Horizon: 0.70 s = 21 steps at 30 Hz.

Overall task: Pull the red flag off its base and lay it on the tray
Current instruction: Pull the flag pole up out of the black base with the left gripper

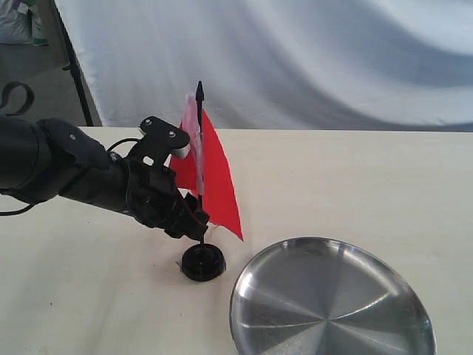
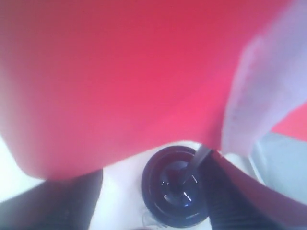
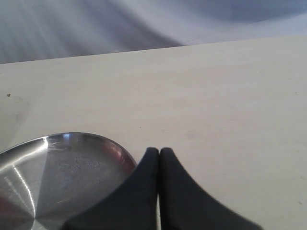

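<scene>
Barely started tbh: the red flag [image 1: 214, 177] stands plugged in the base [image 1: 202, 262] beside the tray [image 1: 325, 240], left end effector [image 1: 194, 222] around its pole (clamped? too blurry, can't tell), right end effector [image 3: 159, 155] closed on nothing.

Right gripper [image 3: 159, 152] fingers were pressed together, tips touching. Shiny tray [image 3: 72, 165] lay just beside the fingertips, partly cut off by the frame edge. Pale table [image 3: 216, 96] stretched beyond; grey-white backdrop [image 3: 120, 24] hung behind the table's far edge.

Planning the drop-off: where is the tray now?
In the exterior view the tray sits on the table at lower right, just right of the base and apart from it.
</scene>
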Motion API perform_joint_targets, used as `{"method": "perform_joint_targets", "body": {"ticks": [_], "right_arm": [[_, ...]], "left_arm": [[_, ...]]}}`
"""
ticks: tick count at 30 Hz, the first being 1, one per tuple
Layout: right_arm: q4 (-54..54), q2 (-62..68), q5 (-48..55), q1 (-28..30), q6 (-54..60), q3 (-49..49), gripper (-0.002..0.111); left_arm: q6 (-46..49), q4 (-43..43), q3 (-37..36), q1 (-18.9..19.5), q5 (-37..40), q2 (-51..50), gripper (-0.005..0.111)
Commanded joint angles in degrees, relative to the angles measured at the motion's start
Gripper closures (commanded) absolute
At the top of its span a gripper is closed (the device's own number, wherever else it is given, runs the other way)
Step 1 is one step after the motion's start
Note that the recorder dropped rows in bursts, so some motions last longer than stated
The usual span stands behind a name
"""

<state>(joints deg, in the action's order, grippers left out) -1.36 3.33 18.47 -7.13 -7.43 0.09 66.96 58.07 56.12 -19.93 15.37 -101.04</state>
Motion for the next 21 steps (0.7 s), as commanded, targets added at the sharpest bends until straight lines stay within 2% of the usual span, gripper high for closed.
{"method": "perform_joint_targets", "body": {"ticks": [1, 4, 6, 9, 13, 21], "right_arm": [[-0.26, 0.21, -0.62, 0.12, 0.10, -0.09, 0.109], [-0.26, 0.21, -0.62, 0.12, 0.10, -0.09, 0.109], [-0.26, 0.21, -0.62, 0.12, 0.10, -0.09, 0.109], [-0.26, 0.21, -0.62, 0.12, 0.10, -0.09, 0.109], [-0.26, 0.21, -0.62, 0.12, 0.10, -0.09, 0.109], [-0.26, 0.21, -0.62, 0.12, 0.10, -0.09, 0.109]], "left_arm": [[6.16, 6.38, 0.01, -0.26, -0.53, -0.01, 0.052], [13.11, 13.55, 0.01, -0.26, 0.15, -0.01, 0.053], [16.75, 17.55, 0.01, -0.26, 0.87, -0.01, 0.058], [21.85, 21.08, 0.01, -0.26, 3.35, -0.01, 0.077], [23.47, 22.16, 0.01, -0.26, 5.03, -0.01, 0.105], [23.63, 22.15, 1.42, -0.26, 5.44, 0.12, 0.107]]}}
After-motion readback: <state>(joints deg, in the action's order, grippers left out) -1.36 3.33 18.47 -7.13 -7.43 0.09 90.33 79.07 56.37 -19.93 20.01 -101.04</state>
